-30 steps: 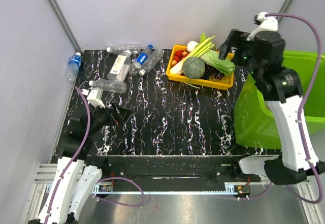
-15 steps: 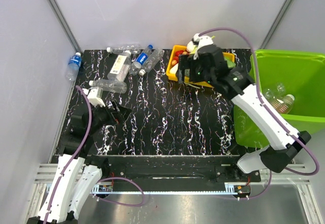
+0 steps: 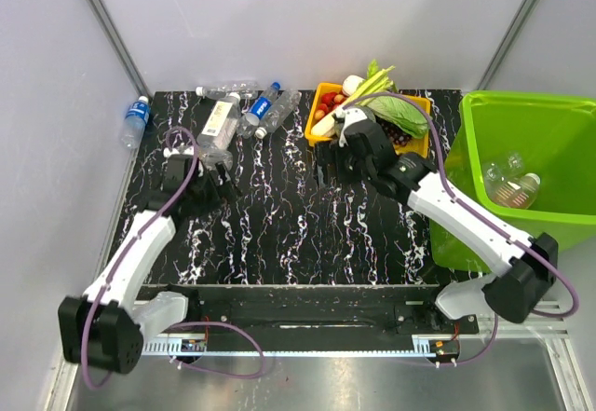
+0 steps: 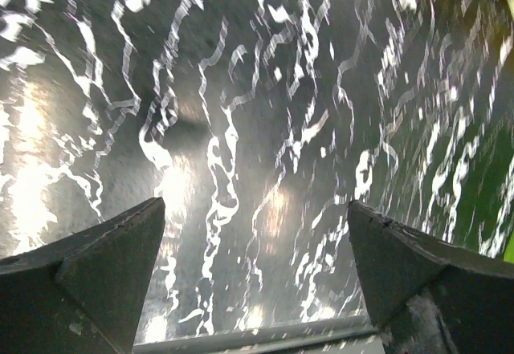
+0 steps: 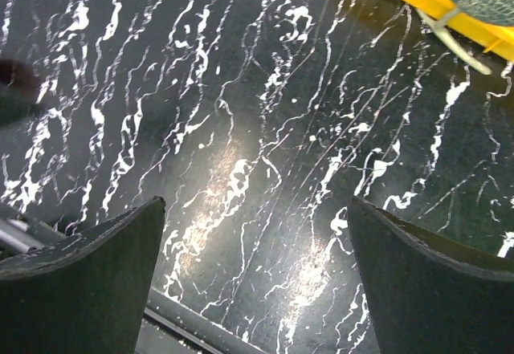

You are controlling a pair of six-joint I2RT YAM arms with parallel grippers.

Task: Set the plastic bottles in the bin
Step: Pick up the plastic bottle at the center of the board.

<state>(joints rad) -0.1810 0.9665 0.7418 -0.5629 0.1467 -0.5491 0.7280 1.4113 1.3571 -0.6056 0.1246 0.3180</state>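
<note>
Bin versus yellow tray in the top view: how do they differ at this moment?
The bin is lime-green, deep and large; the yellow tray is shallow and much smaller. The bin stands beside the table, off its right edge; the tray sits on it. The bin holds bottles; the tray holds vegetables. Both are rectangular open containers.

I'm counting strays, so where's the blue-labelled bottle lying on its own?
Top view: the blue-labelled bottle lies at the far left corner of the table, by the wall, left of the bottle cluster.
</note>
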